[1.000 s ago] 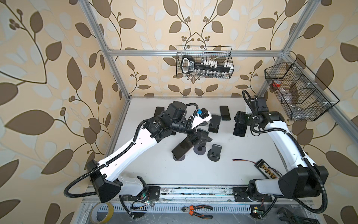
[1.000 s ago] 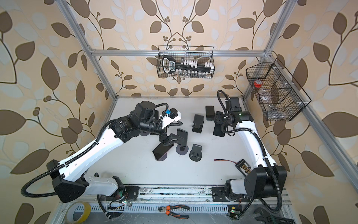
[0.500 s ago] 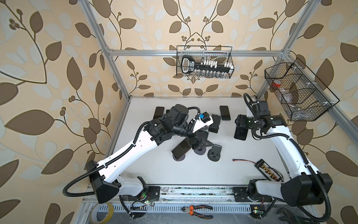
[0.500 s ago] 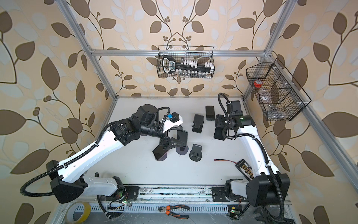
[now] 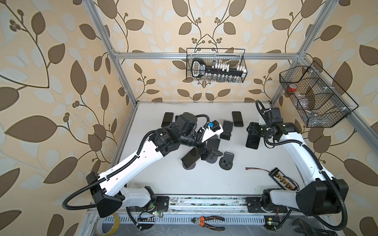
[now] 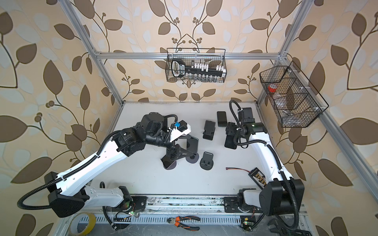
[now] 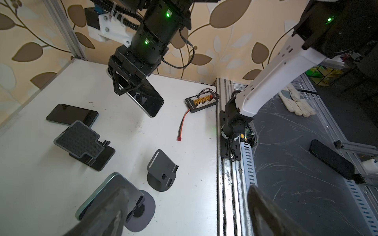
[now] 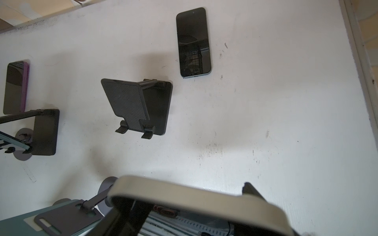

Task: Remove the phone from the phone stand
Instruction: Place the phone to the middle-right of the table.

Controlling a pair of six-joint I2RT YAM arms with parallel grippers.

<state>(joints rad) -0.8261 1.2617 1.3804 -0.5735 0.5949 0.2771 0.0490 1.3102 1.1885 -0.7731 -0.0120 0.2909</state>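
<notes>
My right gripper [image 5: 253, 130] is shut on a dark phone [image 5: 252, 141] with a pale rim [image 8: 194, 196], held tilted above the table at the right. The left wrist view shows its fingers [image 7: 122, 85] clamped on that phone's edges. My left gripper [image 5: 206, 151] hangs open at the middle of the table. One finger [image 7: 114, 204] is high above a green phone [image 7: 102, 194] that leans on a phone stand [image 7: 143, 212] with a round base. The other finger is far off to the side. A second phone [image 5: 189, 159] leans on another round-based stand beside it.
An empty stand [image 5: 226, 161] and a mesh-plate stand [image 5: 227, 130] are near the middle. Phones lie flat at the back [image 5: 237, 119] [image 5: 167, 119]. A charger board with wires [image 5: 280, 177] lies front right. Wire baskets [image 5: 215, 65] [image 5: 315, 96] hang on the walls.
My right gripper carried its phone a little toward the front. My left gripper came lower and closer to the phone on the round-based stand, jaws still apart.
</notes>
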